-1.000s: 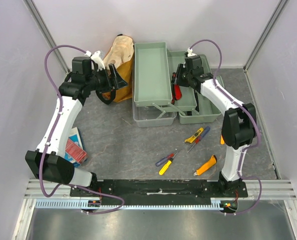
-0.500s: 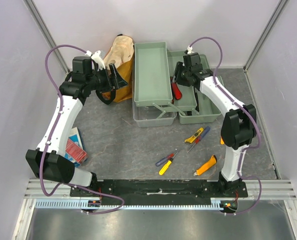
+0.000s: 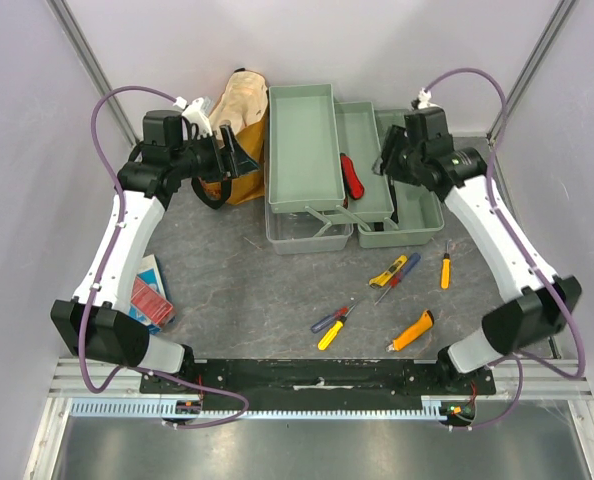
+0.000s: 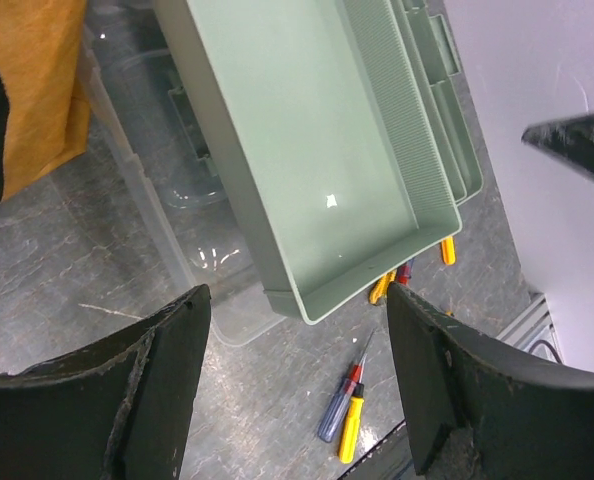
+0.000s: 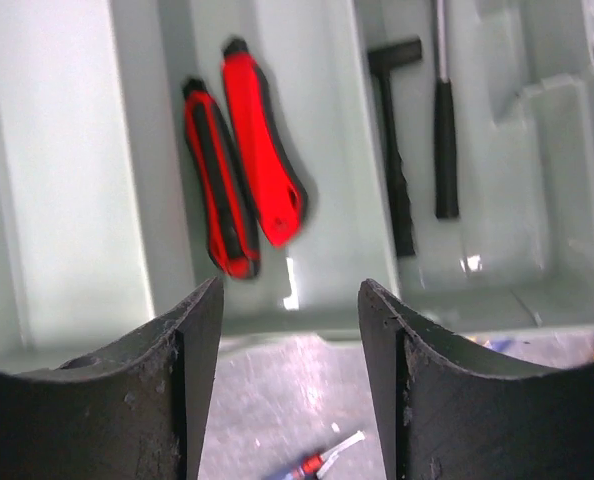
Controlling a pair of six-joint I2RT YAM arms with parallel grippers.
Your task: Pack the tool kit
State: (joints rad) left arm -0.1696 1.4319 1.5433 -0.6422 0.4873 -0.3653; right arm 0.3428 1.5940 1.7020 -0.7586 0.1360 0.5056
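The pale green toolbox (image 3: pixel 302 130) stands open at the back, its trays folded out over the clear lid (image 3: pixel 297 240). Two red-and-black tools (image 3: pixel 350 177) lie in the middle tray (image 5: pixel 317 150), seen close in the right wrist view. A black hammer (image 5: pixel 392 150) rests in the box bottom. My right gripper (image 3: pixel 385 165) hovers open and empty just right of that tray, also shown as gripper (image 5: pixel 290 380). My left gripper (image 3: pixel 239 155) hangs open and empty left of the box; through this gripper (image 4: pixel 297 390) I see the left tray (image 4: pixel 317 150).
Loose tools lie on the grey mat: a yellow-black tool (image 3: pixel 389 270), an orange screwdriver (image 3: pixel 445 268), blue and yellow screwdrivers (image 3: pixel 332 325) and an orange-handled knife (image 3: pixel 412 330). A mustard bag (image 3: pixel 239 120) sits behind the left gripper. A red-blue booklet (image 3: pixel 149 295) lies at the left.
My right gripper opened, leaving a red-and-black tool in the middle tray, and its arm swung out to the right, uncovering the orange screwdriver. The left arm has not moved.
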